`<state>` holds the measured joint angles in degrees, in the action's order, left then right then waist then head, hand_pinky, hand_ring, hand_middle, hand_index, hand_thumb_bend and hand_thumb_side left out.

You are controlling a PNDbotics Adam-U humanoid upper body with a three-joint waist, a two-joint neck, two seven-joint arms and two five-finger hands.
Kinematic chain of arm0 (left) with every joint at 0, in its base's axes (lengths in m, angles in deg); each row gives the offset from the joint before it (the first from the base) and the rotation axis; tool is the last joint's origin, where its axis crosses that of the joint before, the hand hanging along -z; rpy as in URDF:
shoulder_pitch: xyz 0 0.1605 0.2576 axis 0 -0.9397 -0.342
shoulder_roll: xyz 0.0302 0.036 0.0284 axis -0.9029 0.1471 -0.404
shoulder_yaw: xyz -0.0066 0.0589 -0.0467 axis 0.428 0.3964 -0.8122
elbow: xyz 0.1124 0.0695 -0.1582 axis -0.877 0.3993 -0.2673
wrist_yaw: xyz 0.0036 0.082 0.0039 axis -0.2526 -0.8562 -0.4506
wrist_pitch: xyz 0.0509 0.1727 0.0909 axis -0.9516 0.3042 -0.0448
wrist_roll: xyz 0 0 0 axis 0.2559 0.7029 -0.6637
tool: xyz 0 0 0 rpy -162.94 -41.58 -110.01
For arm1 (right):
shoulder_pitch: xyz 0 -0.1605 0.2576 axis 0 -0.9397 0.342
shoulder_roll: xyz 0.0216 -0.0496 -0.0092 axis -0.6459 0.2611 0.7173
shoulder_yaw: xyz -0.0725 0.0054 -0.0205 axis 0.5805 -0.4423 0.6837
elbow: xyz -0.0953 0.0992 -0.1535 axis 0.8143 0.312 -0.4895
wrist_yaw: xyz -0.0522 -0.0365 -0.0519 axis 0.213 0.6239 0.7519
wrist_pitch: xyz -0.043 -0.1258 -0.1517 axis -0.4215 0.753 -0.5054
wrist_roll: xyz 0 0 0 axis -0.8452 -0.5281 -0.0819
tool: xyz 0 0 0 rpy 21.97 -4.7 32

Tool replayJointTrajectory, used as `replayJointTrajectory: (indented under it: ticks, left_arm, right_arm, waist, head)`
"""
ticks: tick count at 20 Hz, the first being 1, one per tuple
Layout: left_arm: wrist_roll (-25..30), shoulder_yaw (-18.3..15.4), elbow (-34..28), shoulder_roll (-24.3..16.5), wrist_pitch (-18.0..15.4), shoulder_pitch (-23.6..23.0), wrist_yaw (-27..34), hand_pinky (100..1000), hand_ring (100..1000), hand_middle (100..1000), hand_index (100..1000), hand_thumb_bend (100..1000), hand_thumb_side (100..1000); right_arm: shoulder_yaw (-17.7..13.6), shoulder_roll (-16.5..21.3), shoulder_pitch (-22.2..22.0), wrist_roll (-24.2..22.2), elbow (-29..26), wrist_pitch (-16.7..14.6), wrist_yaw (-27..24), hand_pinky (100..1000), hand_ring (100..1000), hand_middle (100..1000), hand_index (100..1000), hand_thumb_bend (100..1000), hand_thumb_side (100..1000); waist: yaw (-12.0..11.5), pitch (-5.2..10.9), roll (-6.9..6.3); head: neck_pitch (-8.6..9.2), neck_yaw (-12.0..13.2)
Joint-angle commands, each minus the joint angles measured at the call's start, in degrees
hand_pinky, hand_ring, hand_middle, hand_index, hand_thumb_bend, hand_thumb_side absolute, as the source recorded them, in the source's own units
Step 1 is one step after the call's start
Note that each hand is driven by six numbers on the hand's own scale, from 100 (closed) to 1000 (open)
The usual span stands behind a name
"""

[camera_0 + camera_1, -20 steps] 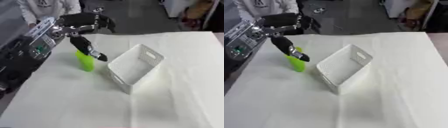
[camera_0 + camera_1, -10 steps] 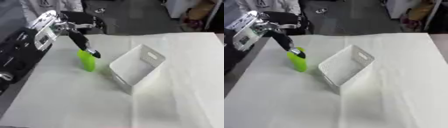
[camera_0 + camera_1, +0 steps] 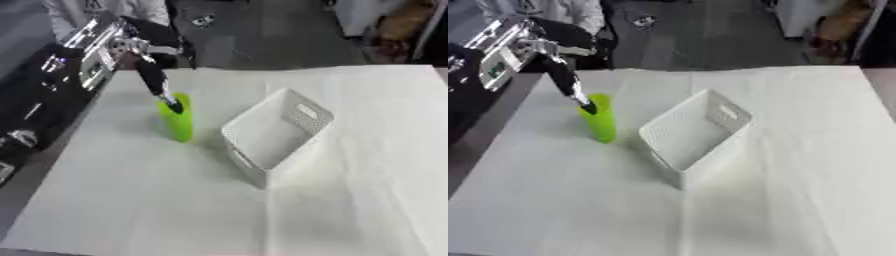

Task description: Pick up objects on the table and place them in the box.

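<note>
A bright green cup (image 3: 179,124) stands upright on the white-covered table (image 3: 350,200), just left of the white perforated box (image 3: 308,116). The box sits askew in the middle, its opening up and nothing visible inside. My left hand (image 3: 154,80) comes in from the upper left. Its black thumb slants down to the cup's top rim and touches it there. My right hand shows in no view.
My black and silver left arm crosses the table's left edge. A person in white (image 3: 562,12) stands beyond the far left corner. White cloth stretches to the right of the box and in front of it.
The whole picture has shifted, so the head has moved. My left hand has moved down to the cup's rim, and the cup stands in the same spot beside the box.
</note>
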<state>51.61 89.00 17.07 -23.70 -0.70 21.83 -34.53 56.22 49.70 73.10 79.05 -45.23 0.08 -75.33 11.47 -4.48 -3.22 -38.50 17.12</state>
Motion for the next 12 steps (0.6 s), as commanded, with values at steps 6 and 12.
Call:
replayJointTrajectory:
  ticks: [6, 12]
  left_arm:
    - [2.2, -0.5, 5.7, 0.9, -2.4, 3.1, -5.6, 777, 878, 878, 878, 867, 536]
    - [5.9, -0.5, 8.5, 2.0, -2.9, 4.0, -8.0, 812, 909, 900, 908, 865, 526]
  right_arm:
    - [-0.2, 1.1, 1.3, -0.5, -0.6, 0.0, -0.6, 145, 306, 312, 403, 194, 438]
    - [-0.2, 0.9, 1.5, -0.7, -0.6, 0.0, -0.9, 146, 306, 313, 404, 194, 436]
  waist:
    - [0.2, 0.9, -0.12]
    - [0.5, 0.81, -0.22]
  head:
    - [0.05, 0.8]
    - [0.26, 1.3]
